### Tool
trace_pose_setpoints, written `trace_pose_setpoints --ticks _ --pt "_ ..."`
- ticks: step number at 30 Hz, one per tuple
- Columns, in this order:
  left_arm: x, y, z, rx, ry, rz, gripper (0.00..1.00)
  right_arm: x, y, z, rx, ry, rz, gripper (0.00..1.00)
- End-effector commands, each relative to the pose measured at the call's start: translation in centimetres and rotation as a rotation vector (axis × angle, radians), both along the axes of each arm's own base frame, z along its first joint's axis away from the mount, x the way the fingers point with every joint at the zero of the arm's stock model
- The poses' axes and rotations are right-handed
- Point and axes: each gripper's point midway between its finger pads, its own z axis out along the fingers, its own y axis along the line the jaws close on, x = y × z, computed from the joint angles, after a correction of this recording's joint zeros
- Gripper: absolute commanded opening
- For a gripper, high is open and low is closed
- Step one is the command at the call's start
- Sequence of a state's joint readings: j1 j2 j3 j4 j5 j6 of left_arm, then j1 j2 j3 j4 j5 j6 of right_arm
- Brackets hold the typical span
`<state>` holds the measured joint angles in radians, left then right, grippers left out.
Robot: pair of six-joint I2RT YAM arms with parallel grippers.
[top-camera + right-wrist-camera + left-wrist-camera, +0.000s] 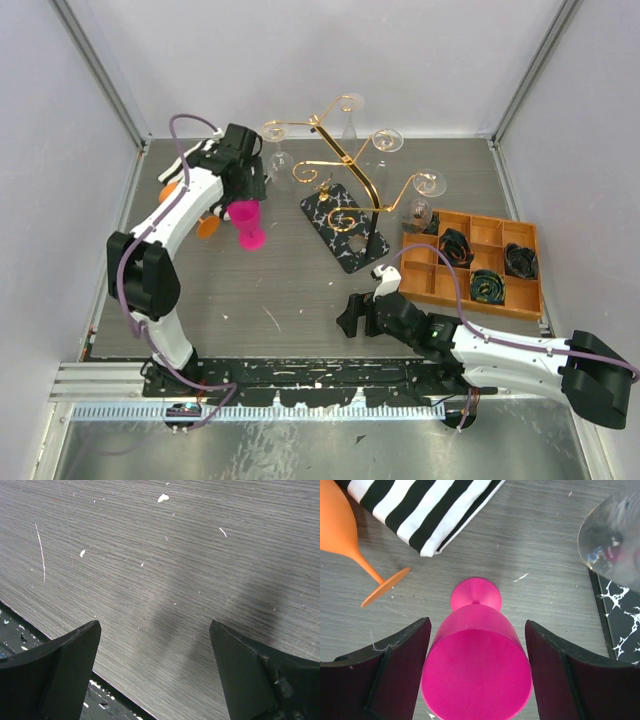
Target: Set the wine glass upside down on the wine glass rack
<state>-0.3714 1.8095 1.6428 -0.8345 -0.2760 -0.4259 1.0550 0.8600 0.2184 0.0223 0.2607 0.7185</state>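
Straddling the pink wine glass (475,675), left of the rack (340,222), the left claw (477,625) hugs its bowl; firm grip unclear. Smooth bowl may slip during inversion. Right claw (154,625) gapes, empty.

orange glass (208,226): left of the wine glass rack (345,185), mostly hidden behind the left arm (185,205); bowl cut off in the wrist view.
clear glass (615,540): blurred, cut off, just above the rack's base.
striped cloth (420,510): cut off at top.
left gripper (477,624): contact with pink wine glass (476,675) not discernible.
tray contents (488,285): right of the rack, too small to identify.
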Motion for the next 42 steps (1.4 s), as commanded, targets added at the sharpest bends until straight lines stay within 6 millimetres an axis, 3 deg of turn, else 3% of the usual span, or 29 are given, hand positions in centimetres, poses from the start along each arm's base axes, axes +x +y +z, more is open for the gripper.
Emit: trace_pose_setpoints --ticks 1,4,13,18,26,34,39,42 --pt "-1.6 -0.2 0.7 -0.013 -0.016 0.006 0.81 0.5 0.5 0.9 0.039 -0.025 -0.018 0.96" --pt "-2.5 -0.7 0.5 -0.027 -0.025 0.003 0.81 0.5 0.5 0.9 0.036 -0.024 -0.016 0.96" --pt "-7.9 -2.0 -1.0 -0.052 0.001 0.003 0.81 0.6 0.3 0.8 0.027 -0.031 -0.025 0.96" --pt "-9.9 -2.3 0.5 -0.023 -0.049 0.005 0.83 0.7 0.1 0.6 0.016 -0.034 -0.03 0.96" --pt "-10.4 -1.7 2.5 -0.014 -0.089 0.002 0.94 0.7 0.2 0.4 0.017 -0.03 -0.03 0.96" --pt "-10.1 -1.8 2.9 -0.011 -0.098 -0.011 0.96 0.6 0.0 0.5 0.02 -0.028 -0.034 0.96" --pt "-9.4 -1.6 5.6 0.007 -0.169 -0.041 0.99 0.6 0.0 0.8 0.035 -0.04 -0.034 0.96" --pt "-9.2 -1.6 7.9 -0.002 -0.229 -0.078 0.98 1.0 0.6 2.1 0.074 -0.081 -0.016 0.97"
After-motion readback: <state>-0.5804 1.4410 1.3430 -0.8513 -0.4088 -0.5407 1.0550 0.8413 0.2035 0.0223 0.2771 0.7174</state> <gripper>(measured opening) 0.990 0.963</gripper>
